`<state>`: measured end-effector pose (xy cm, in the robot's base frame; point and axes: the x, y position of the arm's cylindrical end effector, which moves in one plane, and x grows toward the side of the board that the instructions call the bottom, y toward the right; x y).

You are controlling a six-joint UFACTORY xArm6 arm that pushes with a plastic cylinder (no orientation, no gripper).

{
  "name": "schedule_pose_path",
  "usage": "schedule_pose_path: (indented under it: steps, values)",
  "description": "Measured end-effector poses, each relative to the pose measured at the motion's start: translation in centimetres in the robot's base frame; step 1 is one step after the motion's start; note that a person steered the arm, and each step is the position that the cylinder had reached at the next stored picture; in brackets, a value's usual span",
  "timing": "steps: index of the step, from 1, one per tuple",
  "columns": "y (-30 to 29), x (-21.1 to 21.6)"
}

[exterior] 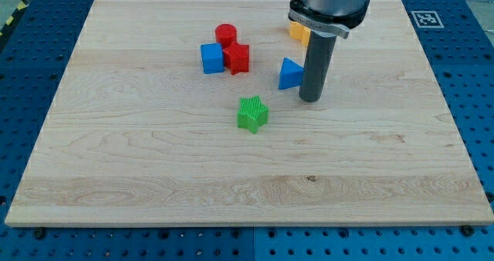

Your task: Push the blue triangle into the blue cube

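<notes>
my tip (310, 99) sits touching the blue triangle (289, 74) on its right, no fingers here; blue cube (211, 59) well apart, so the push is barely started.

Blue triangle (289, 74), blue cube (211, 59), green star (252, 113), pale wooden board (154, 168).

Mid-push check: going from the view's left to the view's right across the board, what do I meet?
blue cube → red cylinder → red block → green star → blue triangle → my tip, just right of the triangle.
</notes>
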<state>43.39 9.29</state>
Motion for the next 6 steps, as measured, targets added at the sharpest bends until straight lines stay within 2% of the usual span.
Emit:
schedule_pose_path:
  steps: [2,3,5,6]
  values:
    - [1.1,-2.7]
    - [-0.5,-3.2]
    - [-9.4,-3.7]
    - [-11.6,-4.7]
